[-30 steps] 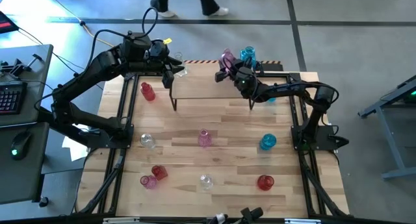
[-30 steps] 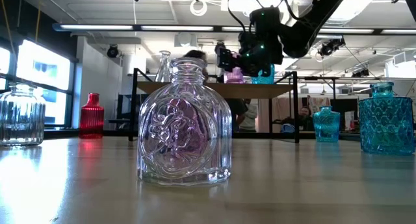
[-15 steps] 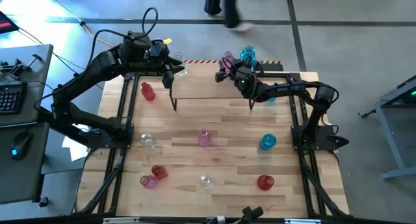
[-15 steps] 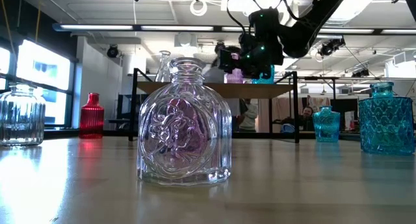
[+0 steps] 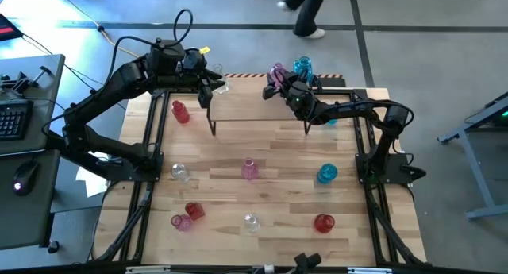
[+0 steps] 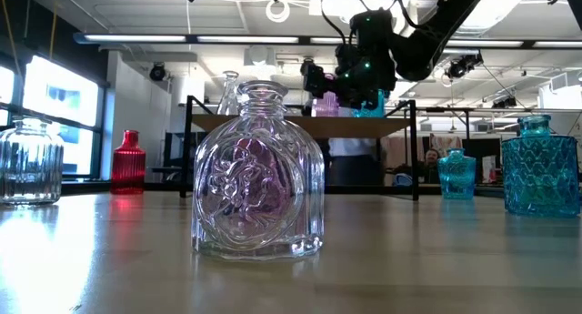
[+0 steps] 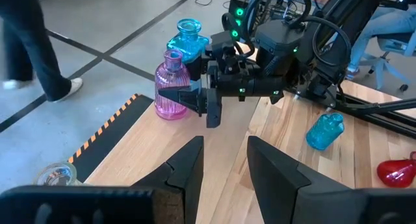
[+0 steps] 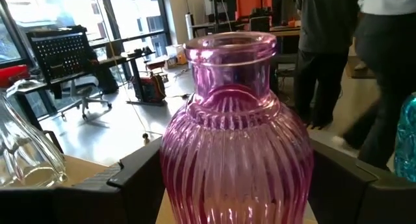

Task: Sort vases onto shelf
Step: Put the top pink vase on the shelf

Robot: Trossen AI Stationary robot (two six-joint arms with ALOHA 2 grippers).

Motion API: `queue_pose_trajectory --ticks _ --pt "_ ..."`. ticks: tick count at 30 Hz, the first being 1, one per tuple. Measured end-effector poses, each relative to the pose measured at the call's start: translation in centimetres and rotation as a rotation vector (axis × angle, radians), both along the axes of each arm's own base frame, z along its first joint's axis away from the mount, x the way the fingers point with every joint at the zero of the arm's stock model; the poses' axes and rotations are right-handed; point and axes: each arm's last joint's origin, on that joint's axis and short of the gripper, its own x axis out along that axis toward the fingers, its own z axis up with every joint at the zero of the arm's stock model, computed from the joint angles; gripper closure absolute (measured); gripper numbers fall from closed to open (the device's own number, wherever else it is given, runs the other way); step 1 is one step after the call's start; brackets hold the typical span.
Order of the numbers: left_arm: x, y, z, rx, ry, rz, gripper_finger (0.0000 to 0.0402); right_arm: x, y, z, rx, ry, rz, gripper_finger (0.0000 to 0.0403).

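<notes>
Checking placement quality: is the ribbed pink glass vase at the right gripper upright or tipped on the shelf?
Upright: the ribbed pink glass vase stands neck-up on the light-wood shelf, between the right gripper fingers.

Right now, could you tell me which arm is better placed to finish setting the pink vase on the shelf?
The right. The right gripper has its fingers on either side of the pink ribbed vase at the shelf's far edge, beside a blue vase. The left gripper is open and empty over the shelf's other end.

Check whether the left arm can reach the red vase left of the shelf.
Probably yes: the left tool hangs open over the shelf, and the red vase stands uncrowded close by.
</notes>
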Motion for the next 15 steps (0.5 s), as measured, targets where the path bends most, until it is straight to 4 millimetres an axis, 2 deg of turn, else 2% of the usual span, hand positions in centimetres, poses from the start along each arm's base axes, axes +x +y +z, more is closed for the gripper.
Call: queue_pose_trajectory --ticks 15 --pt "0.0 0.01 0.0 0.0 0.0 0.0 0.0291 0.13 0.19 -0.18 0.027 -0.015 0.02 0.0108"
